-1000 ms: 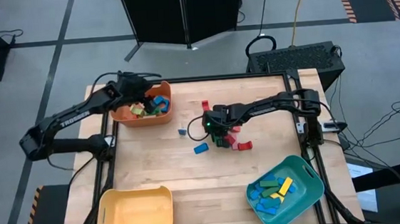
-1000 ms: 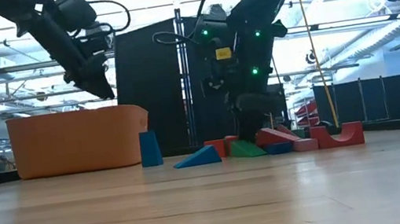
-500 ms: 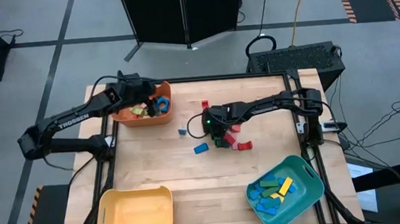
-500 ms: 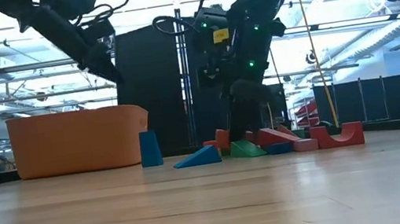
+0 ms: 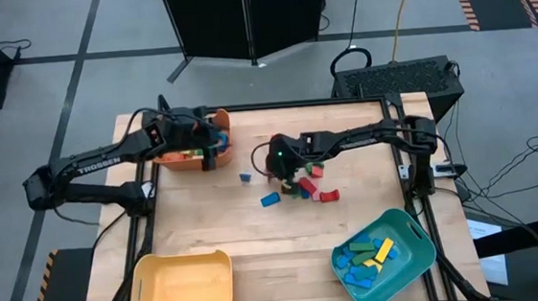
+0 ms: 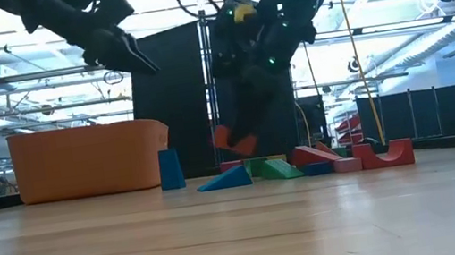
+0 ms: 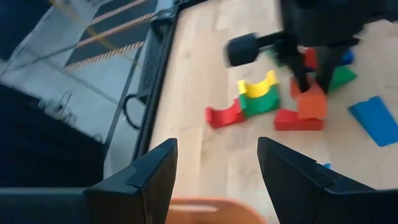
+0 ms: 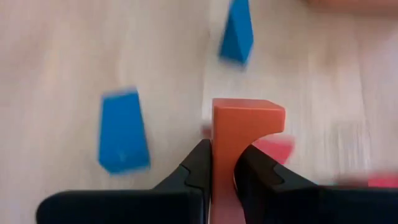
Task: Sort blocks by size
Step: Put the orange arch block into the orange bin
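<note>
I see right claw (image 8: 225,163) clamped on orange block (image 8: 247,121), lifted above block pile (image 5: 305,183). Left claw (image 7: 214,163) spread, empty, over orange bin (image 5: 189,157) beside pile.

The table (image 5: 208,227) is pale wood with visible grain and a soft sheen; the orange block (image 8: 247,134) above it looks like matt painted wood, smooth-faced; the orange bin (image 6: 88,160) at the table's far left corner is smooth, faintly glossy plastic; the right gripper's fingers (image 8: 196,168) are dark, matt, moulded plastic.
</note>
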Robot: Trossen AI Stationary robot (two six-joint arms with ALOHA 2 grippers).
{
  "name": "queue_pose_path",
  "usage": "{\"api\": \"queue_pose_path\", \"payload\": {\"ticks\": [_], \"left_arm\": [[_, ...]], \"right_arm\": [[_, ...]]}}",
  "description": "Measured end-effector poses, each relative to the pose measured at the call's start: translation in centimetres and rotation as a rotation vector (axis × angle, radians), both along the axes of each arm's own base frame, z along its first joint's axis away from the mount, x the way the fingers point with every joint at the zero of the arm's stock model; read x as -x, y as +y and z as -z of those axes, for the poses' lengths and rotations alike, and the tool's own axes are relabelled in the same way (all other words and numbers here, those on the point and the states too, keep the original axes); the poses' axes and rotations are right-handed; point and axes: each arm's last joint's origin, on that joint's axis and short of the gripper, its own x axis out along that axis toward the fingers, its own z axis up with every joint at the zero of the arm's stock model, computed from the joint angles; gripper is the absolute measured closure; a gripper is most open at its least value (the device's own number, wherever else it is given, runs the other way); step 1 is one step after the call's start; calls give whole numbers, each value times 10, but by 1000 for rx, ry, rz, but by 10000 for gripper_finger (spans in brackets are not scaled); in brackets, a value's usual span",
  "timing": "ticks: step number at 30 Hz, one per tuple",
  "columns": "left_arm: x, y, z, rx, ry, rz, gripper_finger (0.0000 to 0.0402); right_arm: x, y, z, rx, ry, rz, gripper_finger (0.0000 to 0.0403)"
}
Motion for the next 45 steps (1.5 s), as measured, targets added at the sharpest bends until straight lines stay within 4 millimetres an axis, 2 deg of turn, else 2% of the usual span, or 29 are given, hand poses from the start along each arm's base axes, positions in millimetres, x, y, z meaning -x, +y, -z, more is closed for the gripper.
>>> {"api": "queue_pose_path", "payload": {"ticks": [9,21,29,34,45], "left_arm": [[-9,-15,2,-27,16,104,178],[-42,-24,44,-91,211,269,178],[-56,-38,45,-205,180,387,178],[-58,-47,46,-267,190,462,179],[-61,-59,45,-327,181,529,179]], "right_arm": [[-10,-4,-15,-57,-179,-6,360],[-12,-6,-18,-142,-231,-51,360],[-12,-7,-19,-146,-237,-52,360],[-14,-8,-23,-221,-288,-115,360],[-14,-12,-25,-312,-315,-117,360]]}}
